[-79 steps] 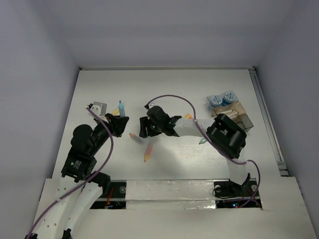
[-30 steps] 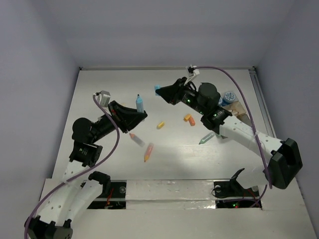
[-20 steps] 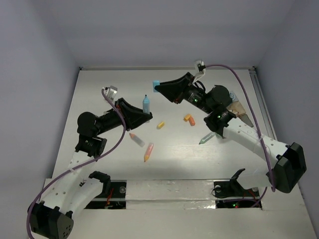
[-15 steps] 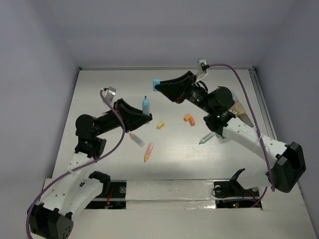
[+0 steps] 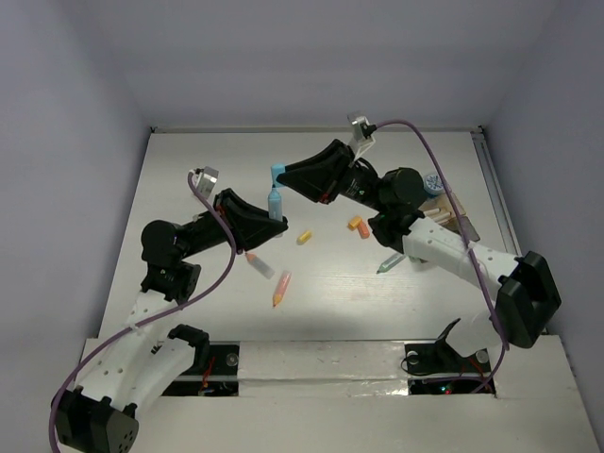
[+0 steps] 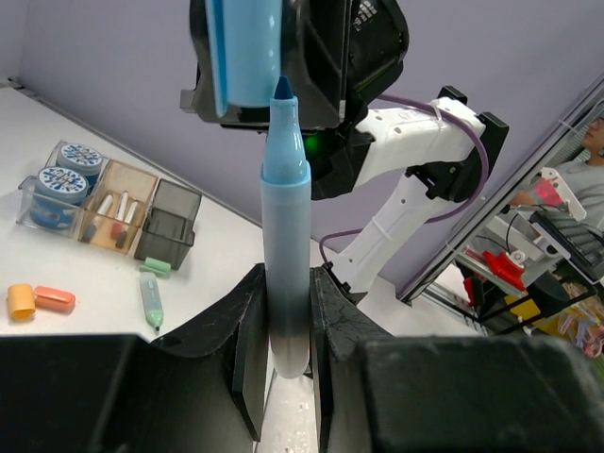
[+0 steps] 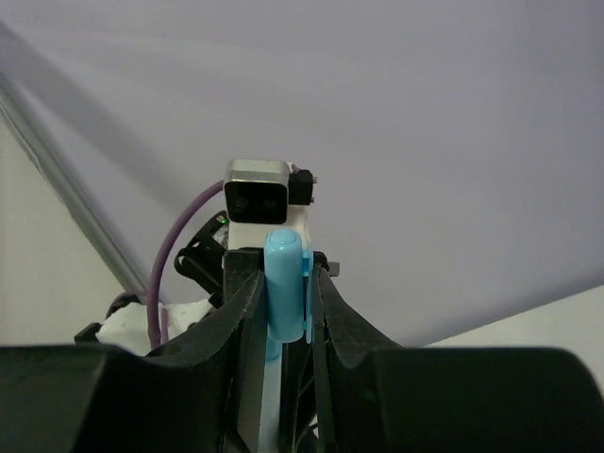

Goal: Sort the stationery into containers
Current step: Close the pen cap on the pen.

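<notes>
**Cap poised over pen tip — a mid-air capping between the two arms**

The left gripper (image 6: 286, 311) is clenched on the lower barrel of the light-blue pen (image 6: 283, 236). It holds the pen upright, bare tip up, above the table (image 5: 189, 170) a little left of centre. The right gripper (image 5: 288, 175) grasps the blue cap (image 6: 243, 52) just above that tip, almost touching it. Both long axes run near vertical, but in the left wrist view the tip meets the cap's edge rather than the middle of its mouth. So the joining likely calls for a slight sideways nudge, then a push along the pen's axis. The trays (image 6: 165, 241) lie well apart at the far right — nearer the right arm.
</notes>
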You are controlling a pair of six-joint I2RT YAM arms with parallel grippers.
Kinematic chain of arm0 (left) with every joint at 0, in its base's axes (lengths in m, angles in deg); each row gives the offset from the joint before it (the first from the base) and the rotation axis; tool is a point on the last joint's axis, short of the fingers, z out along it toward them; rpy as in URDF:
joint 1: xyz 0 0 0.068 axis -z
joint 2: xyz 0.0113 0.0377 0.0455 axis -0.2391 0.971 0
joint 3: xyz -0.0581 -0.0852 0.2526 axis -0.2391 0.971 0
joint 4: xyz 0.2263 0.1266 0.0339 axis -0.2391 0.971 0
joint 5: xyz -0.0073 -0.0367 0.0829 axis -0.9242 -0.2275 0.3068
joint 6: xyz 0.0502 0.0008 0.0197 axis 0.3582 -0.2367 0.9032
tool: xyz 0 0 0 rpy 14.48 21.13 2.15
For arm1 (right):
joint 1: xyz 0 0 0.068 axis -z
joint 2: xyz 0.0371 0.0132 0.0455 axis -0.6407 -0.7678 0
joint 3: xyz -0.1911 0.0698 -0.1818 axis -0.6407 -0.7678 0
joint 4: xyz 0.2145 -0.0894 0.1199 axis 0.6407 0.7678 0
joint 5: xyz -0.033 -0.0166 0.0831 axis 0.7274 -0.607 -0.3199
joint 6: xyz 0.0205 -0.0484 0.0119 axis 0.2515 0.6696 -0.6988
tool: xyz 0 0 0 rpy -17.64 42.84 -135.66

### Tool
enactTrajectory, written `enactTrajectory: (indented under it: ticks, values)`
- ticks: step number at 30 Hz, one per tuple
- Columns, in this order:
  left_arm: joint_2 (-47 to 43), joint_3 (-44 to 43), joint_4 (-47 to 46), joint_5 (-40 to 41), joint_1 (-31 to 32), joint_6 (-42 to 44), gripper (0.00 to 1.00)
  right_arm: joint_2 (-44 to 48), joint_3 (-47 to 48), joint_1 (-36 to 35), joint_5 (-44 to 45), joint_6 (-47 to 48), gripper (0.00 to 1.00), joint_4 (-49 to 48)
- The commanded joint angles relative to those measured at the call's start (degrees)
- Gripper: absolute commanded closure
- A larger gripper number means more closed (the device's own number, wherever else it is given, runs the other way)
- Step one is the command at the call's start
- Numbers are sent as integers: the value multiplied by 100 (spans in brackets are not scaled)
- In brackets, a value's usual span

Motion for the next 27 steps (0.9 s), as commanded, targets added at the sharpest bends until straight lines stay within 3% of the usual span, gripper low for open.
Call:
enactTrajectory:
  ticks: [1,27]
  values:
    - [-79,48,-346,-98,27,28,100,47,312,-81,-154,-18,100,-672]
    - [-141,39,-55,43,27,344,100,-243,357,-239,-259,-62,100,-672]
